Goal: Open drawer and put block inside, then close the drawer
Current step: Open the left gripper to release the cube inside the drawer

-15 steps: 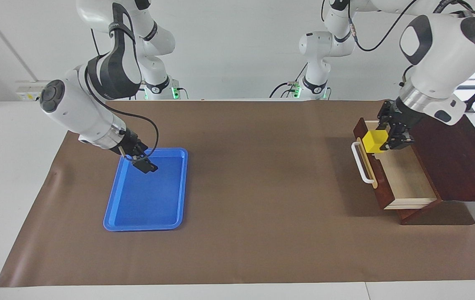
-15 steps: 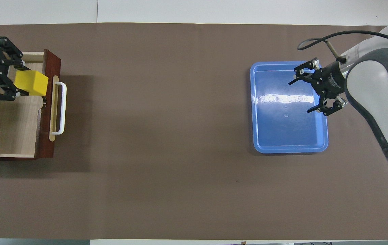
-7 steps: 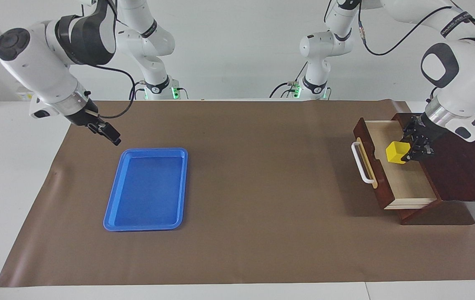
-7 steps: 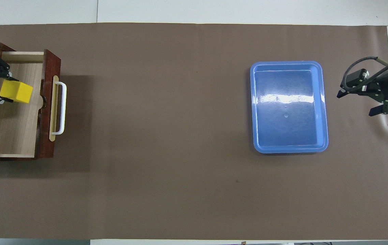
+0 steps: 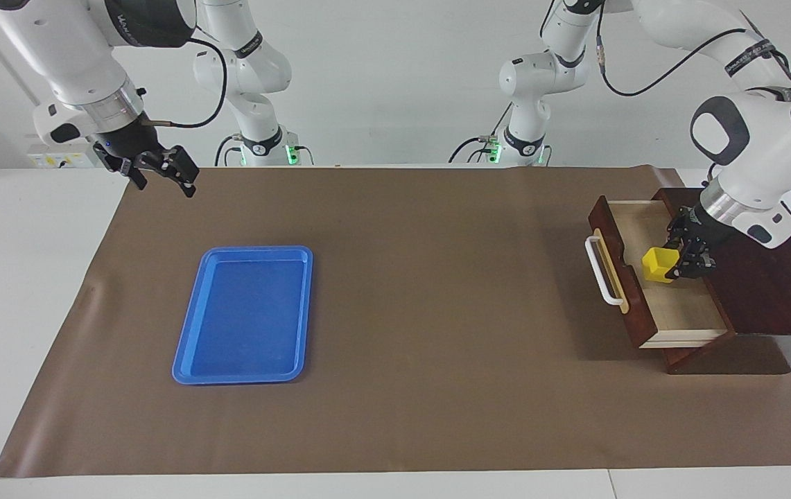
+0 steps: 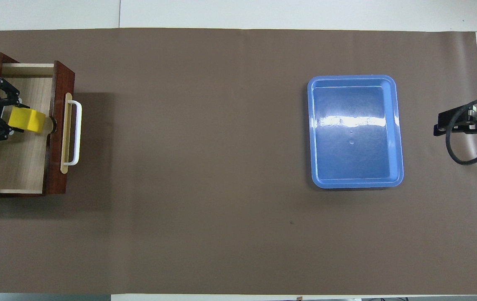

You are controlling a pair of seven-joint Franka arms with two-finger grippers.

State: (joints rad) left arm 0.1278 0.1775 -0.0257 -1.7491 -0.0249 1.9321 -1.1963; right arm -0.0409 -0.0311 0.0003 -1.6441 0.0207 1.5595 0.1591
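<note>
Placing step: left gripper (image 5: 676,265) clamps the block (image 5: 658,265) low inside the open drawer (image 5: 679,305); next, release. Right gripper (image 5: 159,168) waits, spread wide, away from drawer.

One camera sits high across the surface (image 5: 395,312) from the robots, looking back at them and slanting down, so both arm bases stand at the top. The other hangs high over the robots' end and looks steeply down and forward. Both stand well back and share the whole brown mat, with the blue tray (image 5: 242,315) (image 6: 355,131) and the drawer (image 5: 652,277) (image 6: 25,129) at swapped sides.
</note>
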